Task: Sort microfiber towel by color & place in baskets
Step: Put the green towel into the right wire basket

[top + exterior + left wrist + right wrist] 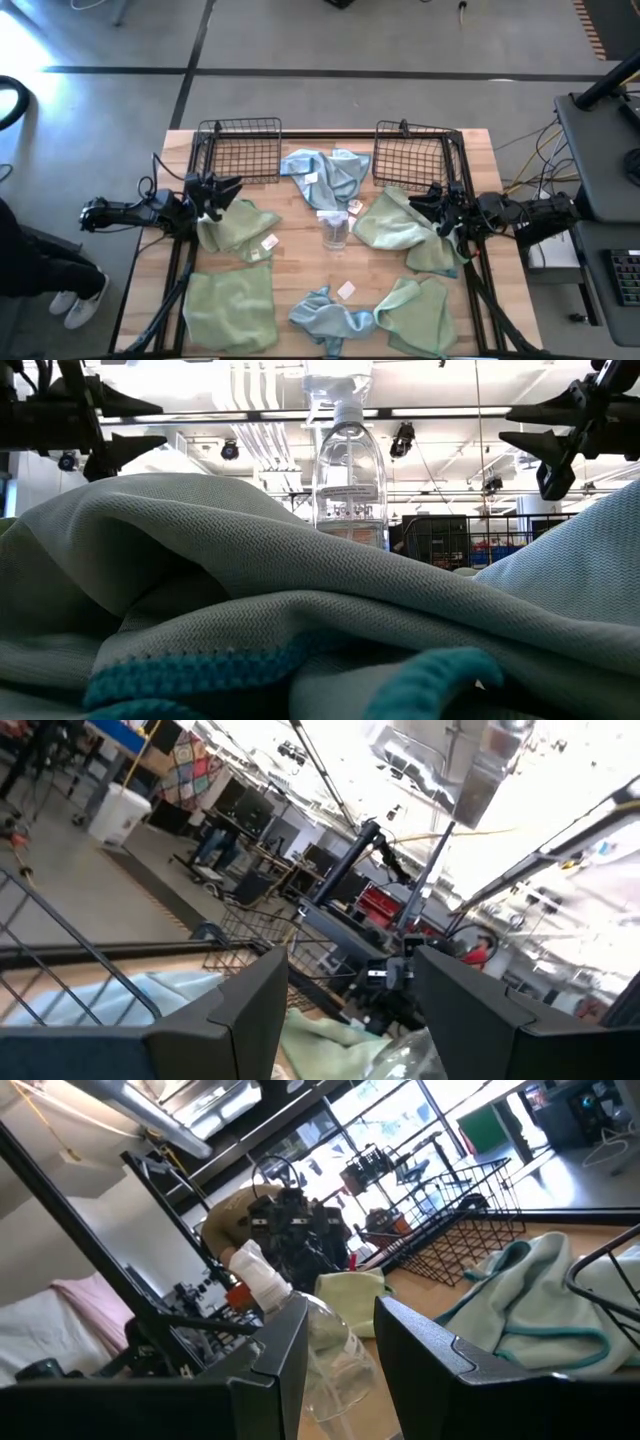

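Several towels lie loose on the table: a light blue one [325, 175] between the baskets, pale green ones at the left [238, 228], near left [230, 310], right [400, 225] and near right [415, 315], and a light blue one [325, 315] at the near edge. Two black wire baskets [240, 150] [415, 155] stand at the far edge. My left gripper [232, 193] hovers open above the left green towel's far corner. My right gripper [420, 200] hovers open above the right green towel. Both show open and high in the low view [130, 425] [540, 430].
A clear bottle with a white cap [335, 230] stands upright at the table's middle, between the two grippers, and shows past my right fingers [320, 1350]. Towel folds [300, 610] fill the low view's foreground. Bare wood [300, 260] lies around the bottle.
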Controlling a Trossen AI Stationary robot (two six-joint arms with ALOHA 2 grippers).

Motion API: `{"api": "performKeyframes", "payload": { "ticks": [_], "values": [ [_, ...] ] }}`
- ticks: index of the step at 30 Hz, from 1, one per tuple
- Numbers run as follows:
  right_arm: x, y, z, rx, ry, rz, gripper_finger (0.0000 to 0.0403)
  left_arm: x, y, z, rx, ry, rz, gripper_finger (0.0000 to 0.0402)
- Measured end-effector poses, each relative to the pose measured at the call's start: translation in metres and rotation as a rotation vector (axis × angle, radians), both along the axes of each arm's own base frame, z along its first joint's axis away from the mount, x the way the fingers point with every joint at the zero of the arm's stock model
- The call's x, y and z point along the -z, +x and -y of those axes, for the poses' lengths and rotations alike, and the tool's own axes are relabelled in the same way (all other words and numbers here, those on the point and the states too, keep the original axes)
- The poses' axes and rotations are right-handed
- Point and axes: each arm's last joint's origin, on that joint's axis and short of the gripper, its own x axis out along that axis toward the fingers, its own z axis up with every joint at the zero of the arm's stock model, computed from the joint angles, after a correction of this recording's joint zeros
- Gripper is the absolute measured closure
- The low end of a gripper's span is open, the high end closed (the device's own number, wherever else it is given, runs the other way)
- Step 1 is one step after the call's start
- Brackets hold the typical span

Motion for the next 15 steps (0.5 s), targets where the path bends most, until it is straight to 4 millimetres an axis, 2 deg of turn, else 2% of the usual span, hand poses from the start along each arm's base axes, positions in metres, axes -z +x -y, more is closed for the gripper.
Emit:
{"api": "performKeyframes", "payload": {
  "ticks": [9, 15],
  "values": [
    [-0.004, -0.001, 0.001, 0.009, 0.062, 0.026, 0.0291, -0.005, -0.001, 0.001, 0.057, -0.036, 0.073, 0.0201],
    [-0.044, -0.008, 0.003, 0.055, -0.01, -0.021, 0.0291, -0.015, -0.004, 0.002, 0.079, 0.028, 0.159, 0.0201]
  ]
}}
